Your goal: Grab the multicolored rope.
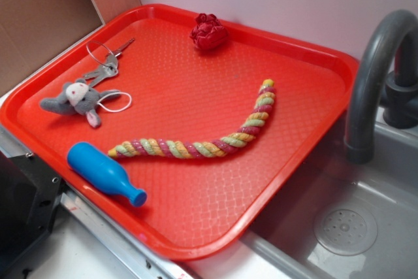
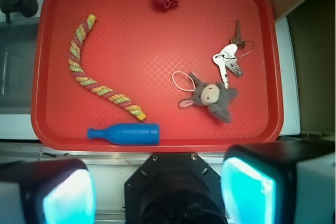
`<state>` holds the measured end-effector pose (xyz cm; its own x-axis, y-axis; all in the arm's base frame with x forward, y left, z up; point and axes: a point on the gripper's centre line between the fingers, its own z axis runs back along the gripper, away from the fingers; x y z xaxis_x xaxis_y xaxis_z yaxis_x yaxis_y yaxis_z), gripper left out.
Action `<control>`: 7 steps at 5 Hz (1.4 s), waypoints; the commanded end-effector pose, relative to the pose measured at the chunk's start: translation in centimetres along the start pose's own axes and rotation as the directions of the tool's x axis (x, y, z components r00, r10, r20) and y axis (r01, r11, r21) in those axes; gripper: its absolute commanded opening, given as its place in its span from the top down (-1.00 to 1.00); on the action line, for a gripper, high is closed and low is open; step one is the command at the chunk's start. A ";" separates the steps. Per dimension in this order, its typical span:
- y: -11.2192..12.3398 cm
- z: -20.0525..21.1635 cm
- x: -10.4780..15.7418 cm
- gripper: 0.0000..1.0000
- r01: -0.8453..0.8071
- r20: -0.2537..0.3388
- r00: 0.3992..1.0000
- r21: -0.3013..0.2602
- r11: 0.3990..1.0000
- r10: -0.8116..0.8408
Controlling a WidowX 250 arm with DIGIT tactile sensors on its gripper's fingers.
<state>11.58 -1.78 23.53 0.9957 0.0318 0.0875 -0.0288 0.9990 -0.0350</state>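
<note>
From the exterior view my claw does not show at all. The rope (image 1: 196, 142) lies loose on the red tray (image 1: 307, 161), a thick twist of pink, yellow and pale green strands that runs from near the blue bottle (image 1: 104, 173) and curls up toward the tray's far right corner. The tray floor is pebbled plastic with a raised rim. Also on it are a grey plush mouse (image 1: 77, 99) with a white cord loop, a bunch of keys (image 1: 104, 63) and a small dark red fabric ball (image 1: 209, 32). A grey sink (image 1: 353, 227) with a curved tap (image 1: 375, 76) sits to the right.

From the wrist view my claw (image 2: 157, 187) hangs high above the tray's near edge, its two pale blue pads wide apart and empty. The rope (image 2: 94, 77) is on the left half of the tray, one end just beside the bottle (image 2: 126, 133), well apart from the mouse (image 2: 210, 97) and keys (image 2: 228, 59).

I judge I am at the very start, with the approach not yet made. Next I should move left and forward over the rope's middle, turn across its line, and come down; the soft cord should squash and hold well.
</note>
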 end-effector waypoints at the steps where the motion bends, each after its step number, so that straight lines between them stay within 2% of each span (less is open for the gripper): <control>1: 0.0 0.0 0.0 -1.00 0.000 0.000 1.000 0.000 1.000 0.000; 2: -0.7 -0.6 0.9 -1.00 0.057 0.006 0.998 0.014 0.998 -0.057; 3: -2.8 -2.4 2.8 -1.00 0.255 0.027 0.966 0.000 0.967 -0.255; 4: -6.1 -4.8 4.3 -1.00 0.445 0.001 0.895 0.078 0.892 -0.447; 5: -7.9 -6.6 5.1 -1.00 0.521 0.007 0.852 0.091 0.849 -0.524; 6: -9.2 -8.9 5.7 -1.00 0.549 0.048 0.832 0.067 0.833 -0.552; 7: -9.8 -11.4 5.8 -1.00 0.570 0.040 0.821 0.005 0.822 -0.570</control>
<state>18.60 -11.43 12.08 0.8382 -0.5370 0.0950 0.5376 0.8429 0.0211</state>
